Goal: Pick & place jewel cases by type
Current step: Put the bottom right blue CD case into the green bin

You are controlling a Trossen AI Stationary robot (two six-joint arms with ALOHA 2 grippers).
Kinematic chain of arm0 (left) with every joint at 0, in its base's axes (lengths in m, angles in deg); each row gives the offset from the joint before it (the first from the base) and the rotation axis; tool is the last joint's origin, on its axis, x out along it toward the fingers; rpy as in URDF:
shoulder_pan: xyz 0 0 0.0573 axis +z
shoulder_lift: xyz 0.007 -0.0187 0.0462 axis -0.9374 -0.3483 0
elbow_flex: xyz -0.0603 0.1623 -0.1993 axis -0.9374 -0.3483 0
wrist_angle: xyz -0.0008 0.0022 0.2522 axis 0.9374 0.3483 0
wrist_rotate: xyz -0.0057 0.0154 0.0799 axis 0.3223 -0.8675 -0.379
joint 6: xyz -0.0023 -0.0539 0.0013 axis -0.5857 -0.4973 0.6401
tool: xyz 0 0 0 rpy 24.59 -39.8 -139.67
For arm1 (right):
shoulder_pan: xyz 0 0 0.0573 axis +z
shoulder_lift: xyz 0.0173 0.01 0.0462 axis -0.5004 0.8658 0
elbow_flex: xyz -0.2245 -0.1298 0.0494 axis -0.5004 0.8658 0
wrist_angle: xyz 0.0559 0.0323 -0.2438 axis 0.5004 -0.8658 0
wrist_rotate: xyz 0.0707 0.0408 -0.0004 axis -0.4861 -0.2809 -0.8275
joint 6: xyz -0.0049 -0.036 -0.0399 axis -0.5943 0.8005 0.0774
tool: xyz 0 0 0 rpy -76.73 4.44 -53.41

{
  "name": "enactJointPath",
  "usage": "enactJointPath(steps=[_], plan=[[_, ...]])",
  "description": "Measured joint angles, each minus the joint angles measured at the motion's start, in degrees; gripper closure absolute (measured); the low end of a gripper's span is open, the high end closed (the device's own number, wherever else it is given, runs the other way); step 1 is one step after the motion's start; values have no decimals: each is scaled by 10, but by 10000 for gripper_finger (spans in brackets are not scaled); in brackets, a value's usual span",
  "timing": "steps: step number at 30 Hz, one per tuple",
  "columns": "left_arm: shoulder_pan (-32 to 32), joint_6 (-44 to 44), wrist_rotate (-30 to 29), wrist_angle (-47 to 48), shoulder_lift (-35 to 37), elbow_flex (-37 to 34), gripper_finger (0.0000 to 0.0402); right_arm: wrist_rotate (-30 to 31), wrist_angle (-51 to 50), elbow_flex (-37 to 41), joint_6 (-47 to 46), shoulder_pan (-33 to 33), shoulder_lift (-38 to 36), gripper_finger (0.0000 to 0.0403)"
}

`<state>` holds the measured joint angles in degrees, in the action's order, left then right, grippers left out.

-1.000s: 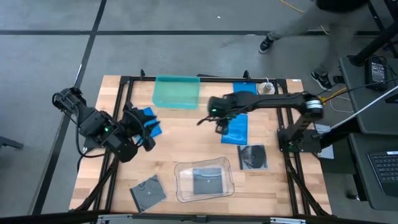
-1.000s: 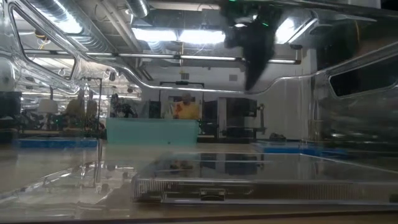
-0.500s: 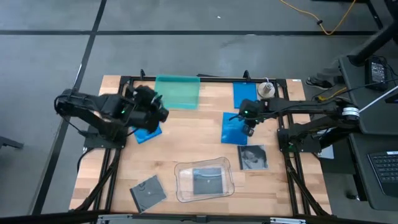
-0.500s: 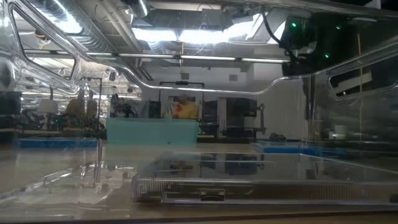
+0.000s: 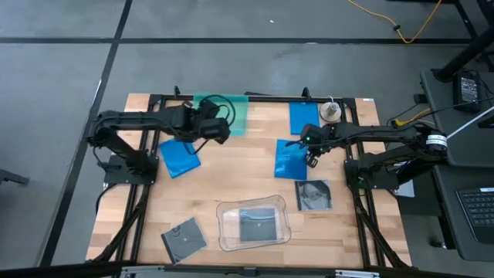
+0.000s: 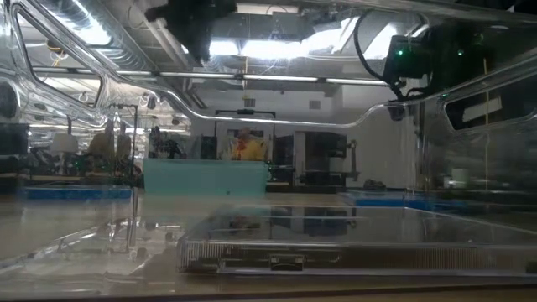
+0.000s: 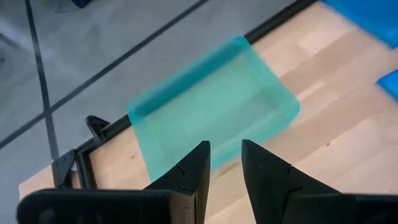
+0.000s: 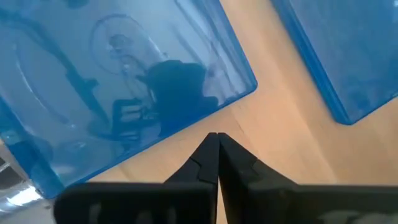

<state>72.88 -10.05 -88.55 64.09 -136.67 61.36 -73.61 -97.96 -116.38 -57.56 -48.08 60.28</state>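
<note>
Your left gripper point(image 7: 222, 163) hangs over the teal tray point(image 7: 214, 109), fingers a narrow gap apart, holding nothing; a blue jewel case point(image 5: 178, 157) lies just in front of it, to the left. Your right gripper point(image 8: 215, 144) is pinched closed and empty, right at another blue jewel case point(image 8: 118, 81). These look light, stiff, slick, probably crackable, so take an edge.

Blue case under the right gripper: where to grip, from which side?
The blue case lies flat on the wood, so come from above and pinch a free edge, likely the one nearest the shut right gripper. The dark case sits close by its near corner.
</note>
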Motion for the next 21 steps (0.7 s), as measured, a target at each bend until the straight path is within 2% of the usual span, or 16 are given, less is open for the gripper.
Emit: enactJointPath(steps=[5, 14, 18, 21], plan=[[25, 59, 50, -30, -22, 0, 318, -4, 6, 17, -16, -2, 14, 393], [60, 150, 55, -74, -26, 0, 319, -37, 59, 61, -46, -2, 87, 394], [79, 177, 90, -99, -26, -4, 320, -41, 61, 55, -45, -2, 98, 395], [88, 188, 124, -139, -25, -34, 320, -46, 57, 40, -44, -2, 102, 398]])
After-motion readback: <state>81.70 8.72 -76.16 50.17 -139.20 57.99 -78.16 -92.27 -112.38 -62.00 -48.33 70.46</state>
